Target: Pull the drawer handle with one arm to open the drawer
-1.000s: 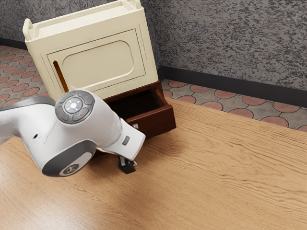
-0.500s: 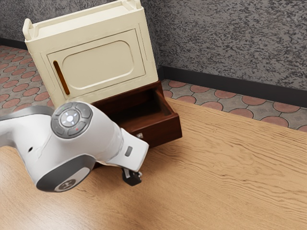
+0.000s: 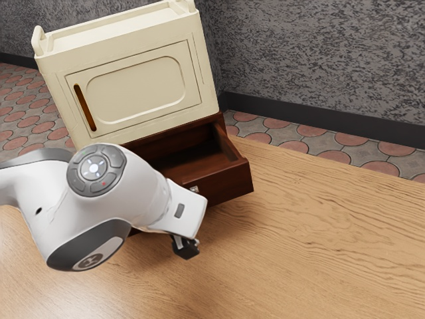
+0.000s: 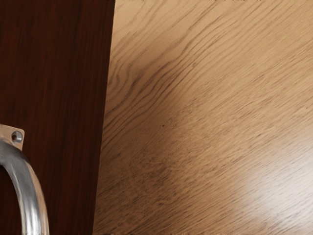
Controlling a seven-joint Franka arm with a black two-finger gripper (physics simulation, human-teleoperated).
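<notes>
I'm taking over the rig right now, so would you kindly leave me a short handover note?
Gripper: low in front of the drawer, over the table; I can't confirm a grip on the handle.
Job's things: the drawer is under the cream cabinet; its curved metal handle is on the dark front, close to the hand.
Done: the drawer stands open, with part of its inside in sight.
Left: whether it is fully out can't be told. I'd check the grip, ease it out further if needed, then back away.
</notes>
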